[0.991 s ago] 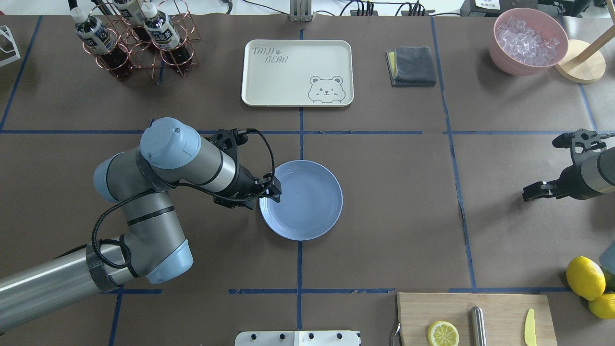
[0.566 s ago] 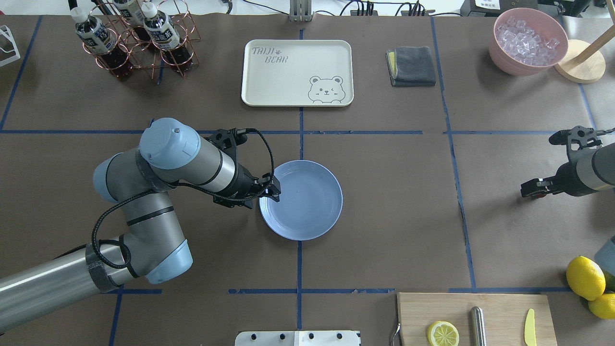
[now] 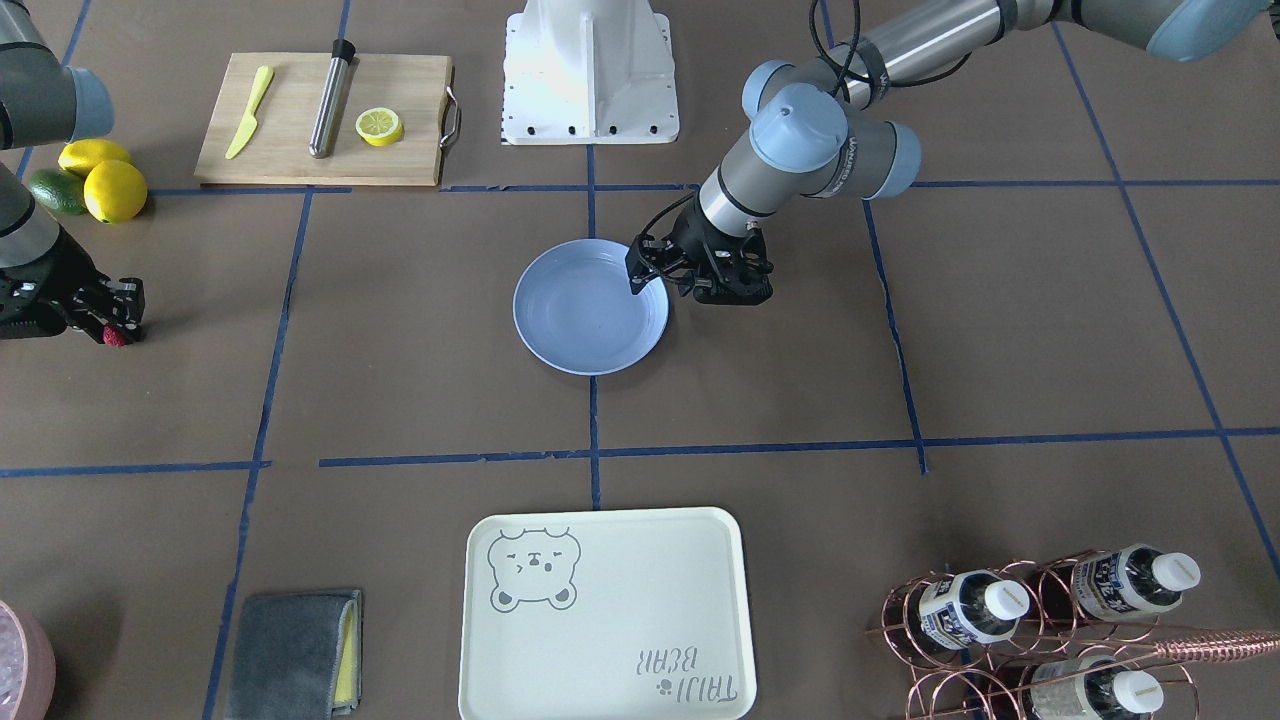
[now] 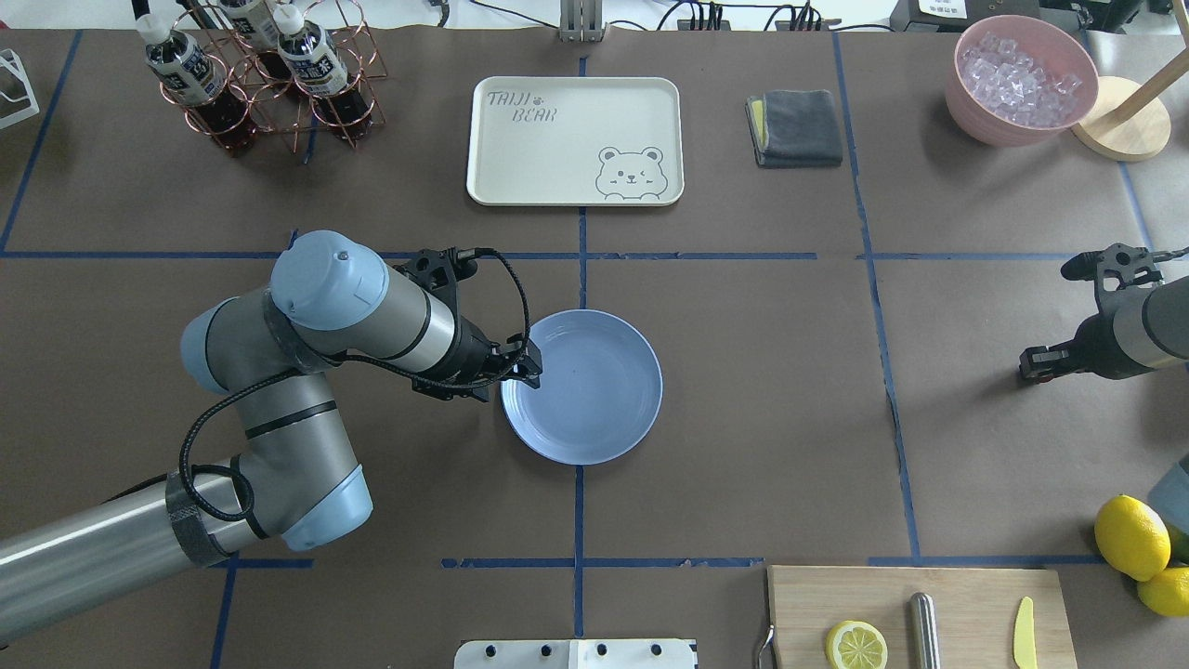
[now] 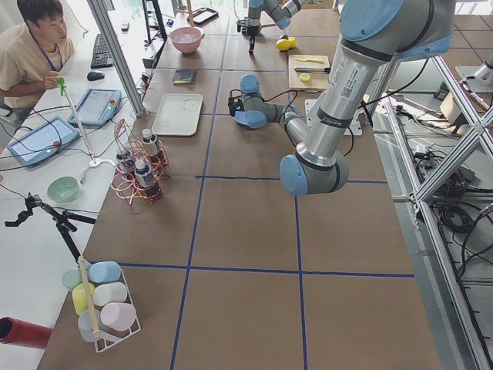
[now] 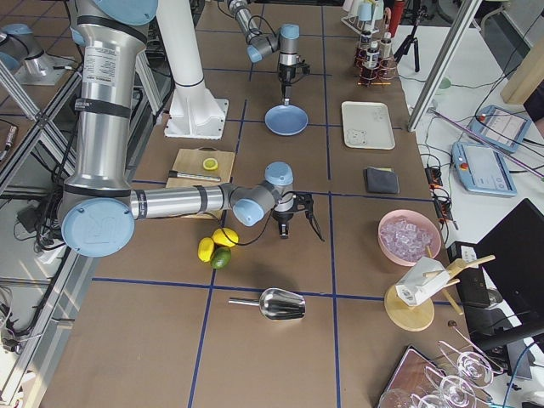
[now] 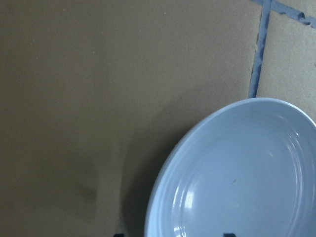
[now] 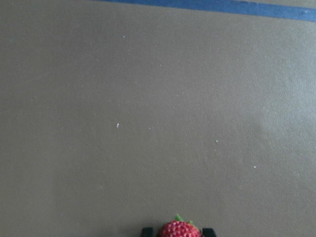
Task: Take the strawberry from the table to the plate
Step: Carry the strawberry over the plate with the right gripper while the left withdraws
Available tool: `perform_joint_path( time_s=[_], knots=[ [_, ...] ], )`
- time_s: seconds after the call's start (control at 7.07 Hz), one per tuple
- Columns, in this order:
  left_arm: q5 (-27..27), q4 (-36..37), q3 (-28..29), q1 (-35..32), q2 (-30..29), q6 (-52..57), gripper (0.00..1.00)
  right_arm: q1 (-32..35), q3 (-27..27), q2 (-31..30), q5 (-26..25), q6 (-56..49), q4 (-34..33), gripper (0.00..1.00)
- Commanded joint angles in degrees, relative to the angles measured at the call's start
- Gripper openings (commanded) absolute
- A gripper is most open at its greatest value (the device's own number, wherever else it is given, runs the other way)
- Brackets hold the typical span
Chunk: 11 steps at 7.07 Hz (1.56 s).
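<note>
The light blue plate point(image 4: 604, 409) lies at the middle of the brown-paper table point(image 4: 762, 372). My left gripper point(image 4: 531, 365) hovers open over the plate's left rim; the left wrist view shows its fingertips spread wide above the plate point(image 7: 237, 187). Far to the right, my right gripper point(image 4: 1029, 364) is low over the table, closing on the small red strawberry point(image 8: 179, 230), which sits between its fingertips. The front-facing view shows the strawberry point(image 3: 117, 337) at the right gripper point(image 3: 112, 322), just above the paper.
A cream bear tray point(image 4: 574, 139), a folded grey cloth point(image 4: 795, 127), a pink bowl of ice point(image 4: 1020, 79) and a copper bottle rack point(image 4: 260, 74) line the far side. Lemons point(image 4: 1131, 537) and a cutting board point(image 4: 920, 613) sit near the right front.
The right gripper has shifted slightly and its fingers look drawn closer together. The left arm and the plate have hardly moved.
</note>
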Motion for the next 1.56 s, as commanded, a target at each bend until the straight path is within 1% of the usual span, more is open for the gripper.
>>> perform_joint_path(
  time_s=[0.0,0.14,0.28,0.42,0.57,0.71,0.85,0.99,1.13,1.27,1.42],
  knots=[
    [0.1,0.0,-0.1,0.0,0.0,0.0,0.73,0.2,1.8,-0.4,0.0,0.0,0.0,0.00],
    [0.1,0.0,-0.7,-0.2,0.0,0.0,0.73,0.3,5.6,-0.8,0.7,0.2,-0.8,0.00],
    [0.2,0.0,-2.6,-0.7,0.4,-0.1,0.73,0.2,10.7,-0.9,0.8,2.0,-3.3,0.00],
    [0.2,0.1,-6.0,-2.2,1.2,-0.1,0.73,-1.5,14.8,2.2,2.7,12.1,-6.4,0.00],
    [0.1,0.1,-11.4,-2.9,5.6,0.0,0.73,-6.9,15.2,8.5,3.3,25.2,-6.4,0.00],
    [-0.6,0.0,-15.0,-5.6,8.8,0.5,0.73,-12.9,14.9,16.1,0.8,35.7,-6.7,0.00],
    [-0.7,0.0,-18.2,-8.9,11.7,0.7,0.73,-18.5,14.7,21.3,-3.3,42.0,-6.9,0.00],
    [-2.4,0.1,-19.8,-13.0,13.9,2.5,0.73,-22.3,14.3,26.1,-7.0,44.4,-10.9,0.00],
    [-7.9,0.2,-21.0,-19.6,16.1,7.8,0.73,-24.9,10.7,34.1,-10.4,46.2,-17.7,0.00],
    [-11.2,0.1,-21.2,-22.8,17.0,9.4,0.73,-26.7,5.0,40.5,-13.9,46.7,-20.7,0.00],
    [-11.2,0.2,-21.2,-22.8,17.0,9.3,0.75,-28.0,2.1,41.7,-15.6,46.6,-20.5,0.00]
  ],
)
